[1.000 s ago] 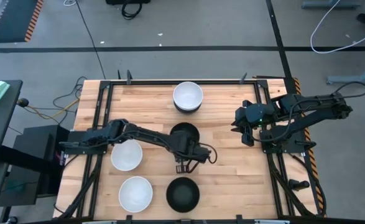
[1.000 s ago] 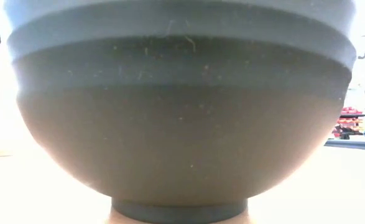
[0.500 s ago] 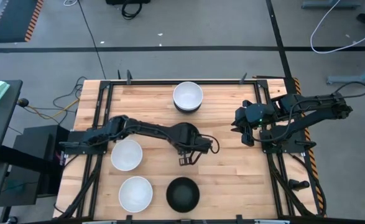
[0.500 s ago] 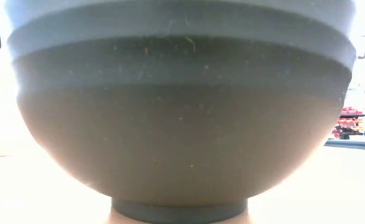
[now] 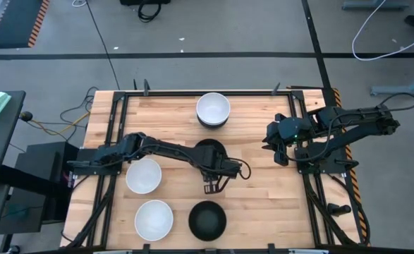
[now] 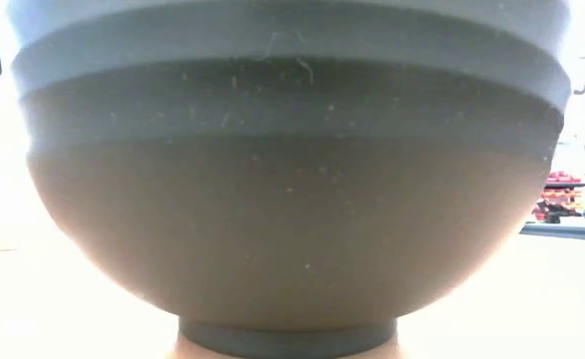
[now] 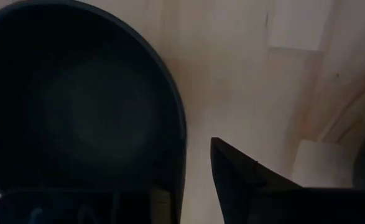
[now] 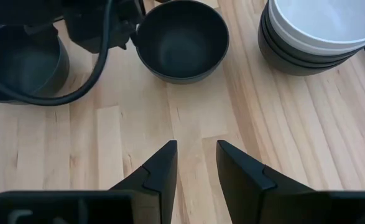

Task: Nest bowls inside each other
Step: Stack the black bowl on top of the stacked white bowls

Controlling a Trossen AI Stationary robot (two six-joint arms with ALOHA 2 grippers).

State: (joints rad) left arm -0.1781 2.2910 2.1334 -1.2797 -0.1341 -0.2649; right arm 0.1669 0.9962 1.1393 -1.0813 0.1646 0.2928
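Observation:
A black bowl (image 5: pixel 208 148) stands on its foot at the table's middle. My left gripper (image 5: pixel 211 185) points down at that bowl's near rim, open, one finger inside the bowl and one outside. A stack (image 5: pixel 213 109) of white bowls on black ones stands at the far edge. Two single white bowls (image 5: pixel 143 176) (image 5: pixel 154 219) sit at the near left. Another black bowl (image 5: pixel 207 220) stands at the near edge and fills the low view (image 6: pixel 292 199). My right gripper (image 8: pixel 196 149) hangs open over bare wood at the right. My left gripper straddles the black bowl's near rim (image 7: pixel 181 143) from above. Its outer finger (image 7: pixel 244 180) stands apart from the rim, with a strip of wood showing between them. Whether the inner finger touches the wall I cannot tell. The bowl rests on the table.
Black rails (image 5: pixel 115 127) frame the wooden table on the left and right. Bare wood (image 5: pixel 256 197) lies between the middle bowl and my right arm. Cables hang off the table's left side.
My left arm has swayed a little over the black bowl's near rim and stands about where it was. The bowl has kept its place.

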